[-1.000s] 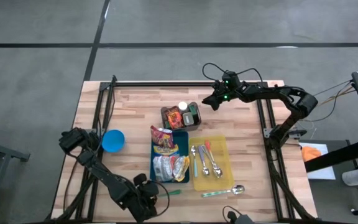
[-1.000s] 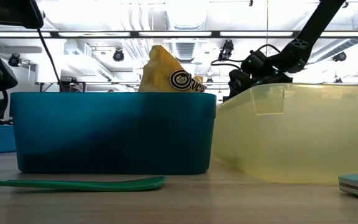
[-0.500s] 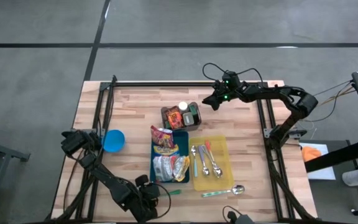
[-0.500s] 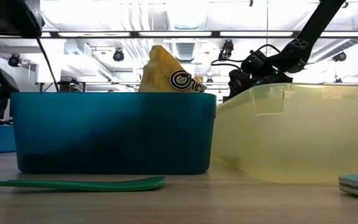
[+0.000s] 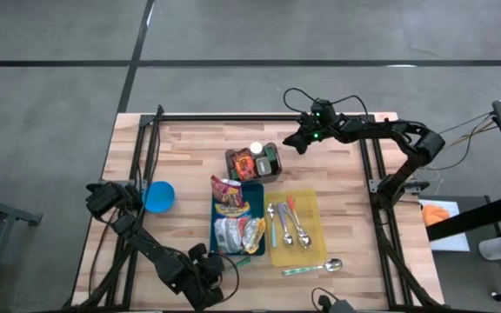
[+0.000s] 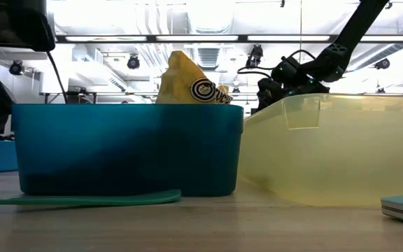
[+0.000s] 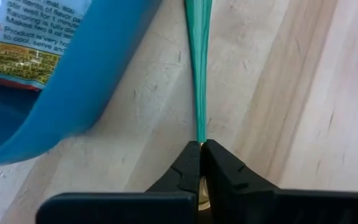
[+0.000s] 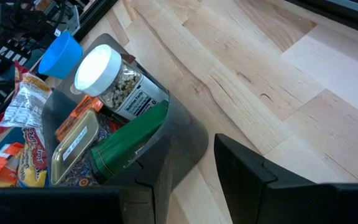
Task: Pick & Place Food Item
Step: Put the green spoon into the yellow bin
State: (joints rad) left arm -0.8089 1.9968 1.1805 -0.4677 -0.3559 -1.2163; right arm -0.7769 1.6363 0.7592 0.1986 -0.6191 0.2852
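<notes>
floor (image 5: 59, 52): grey, dark seams | ceiling lights (image 6: 201, 36): bright strips | table (image 5: 355, 217): light wood planks

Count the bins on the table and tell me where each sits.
3: a grey bin of jars farthest back, a blue bin of snack packets in front of it, and a yellow bin of spoons to the blue one's right. None look hidden.

**Wooden table and what sits on it**

The table (image 5: 190, 139) carries a blue bin (image 5: 252, 202) at its middle. Beside it stand a yellow tray (image 5: 310, 209), a dark bin (image 5: 273, 173) and a blue bowl (image 5: 158, 196); a green utensil (image 6: 82, 199) lies just before it.
</notes>
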